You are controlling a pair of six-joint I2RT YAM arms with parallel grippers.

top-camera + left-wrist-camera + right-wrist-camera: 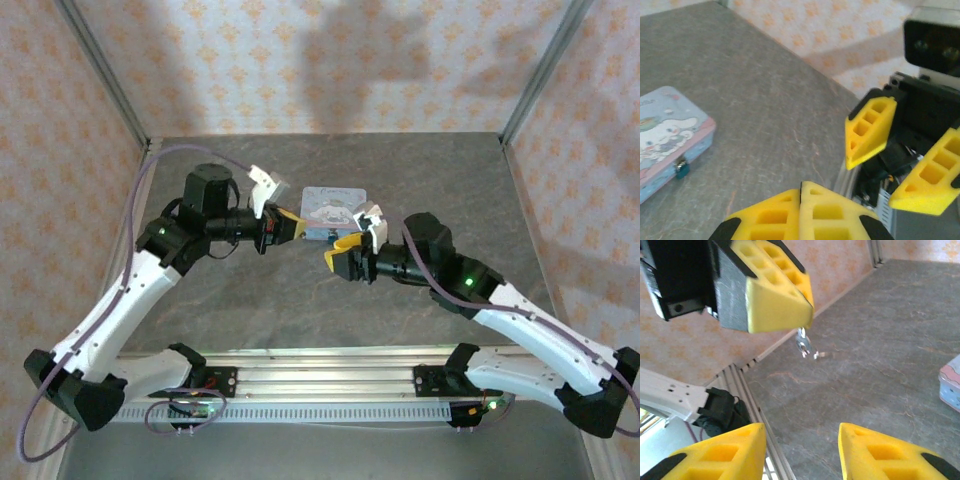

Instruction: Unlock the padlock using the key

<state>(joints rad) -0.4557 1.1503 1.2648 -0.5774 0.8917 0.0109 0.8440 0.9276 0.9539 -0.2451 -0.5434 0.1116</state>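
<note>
The key (803, 344), a tiny silvery piece on a ring, hangs from the tips of my left gripper (775, 295), which is shut on it. From the left wrist view, that gripper (800, 192) has its yellow fingers pressed together. My right gripper (800, 440) stands open just below and apart from the key, with nothing between its fingers. From above, the left gripper (290, 228) and right gripper (338, 252) face each other closely, in front of the tin. The padlock (681, 169), small and dark bluish, hangs on the front of the pale blue tin (670, 135).
The cartoon-printed tin (333, 210) lies on the grey table (430, 170) just behind both grippers. Patterned walls close the table on three sides. The aluminium base rail (320, 375) runs along the near edge.
</note>
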